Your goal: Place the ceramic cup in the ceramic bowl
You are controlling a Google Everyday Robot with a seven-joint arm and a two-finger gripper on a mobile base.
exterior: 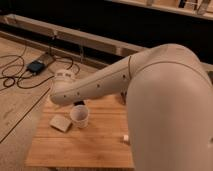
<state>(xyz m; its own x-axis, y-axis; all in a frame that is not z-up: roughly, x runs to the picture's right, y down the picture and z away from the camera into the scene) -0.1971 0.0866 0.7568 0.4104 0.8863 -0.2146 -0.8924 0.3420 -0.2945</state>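
The ceramic cup (80, 116) is white with a darker inside and stands upright on the left part of the wooden table (95, 145). The ceramic bowl is hidden or out of view. My large white arm (115, 82) reaches from the right across the back of the table, and its far end (62, 86) hangs just above and behind the cup. The gripper itself does not show; it lies hidden behind the arm.
A beige flat block (60, 122) lies just left of the cup. A dark edge of the flat black rectangle (79, 103) peeks out under the arm. A small white thing (126, 138) sits near the table's right side. Cables and a dark box (36, 66) lie on the floor at left.
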